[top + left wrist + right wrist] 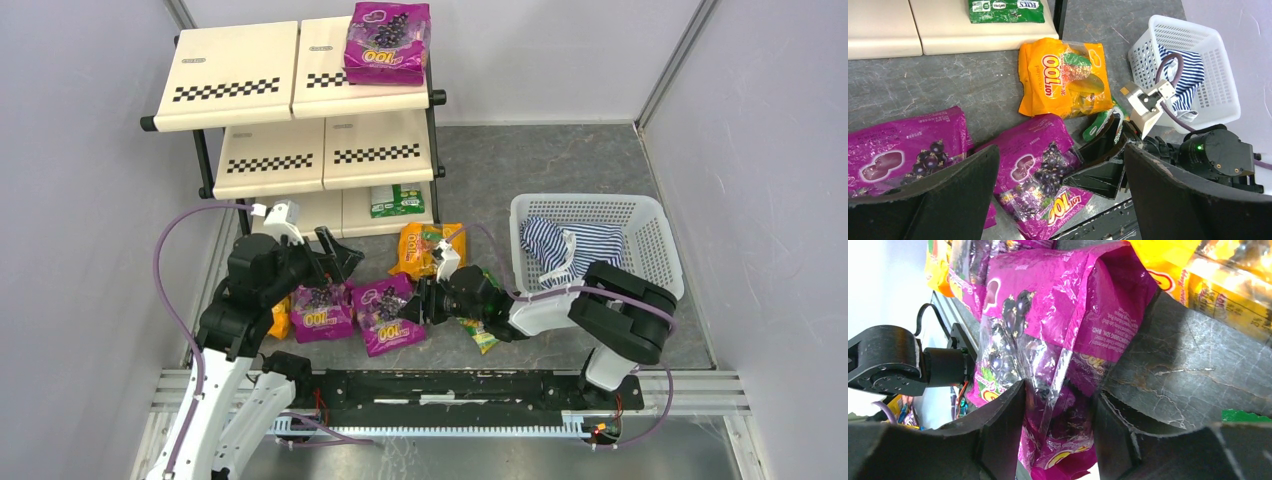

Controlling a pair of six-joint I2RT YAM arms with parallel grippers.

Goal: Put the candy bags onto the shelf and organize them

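Two purple candy bags lie on the floor in front of the shelf (245, 90). My right gripper (425, 300) (1060, 400) grips the right-hand purple bag (390, 312) (1058, 315) (1033, 165) by its edge, which fills the gap between both fingers. My left gripper (335, 262) (1060, 150) hangs wide open above the bags, holding nothing. The other purple bag (320, 310) (903, 150) lies to its left. An orange bag (425, 248) (1063, 77) lies just behind. A third purple bag (387, 42) rests on the top tier and a green bag (397, 200) (1005, 10) on the bottom tier.
A white mesh basket (590, 215) (1198, 40) with a striped cloth (570, 245) stands to the right. A green bag (480, 335) lies partly under my right arm. An orange bag (280, 318) peeks out beside my left arm. Grey walls close in both sides.
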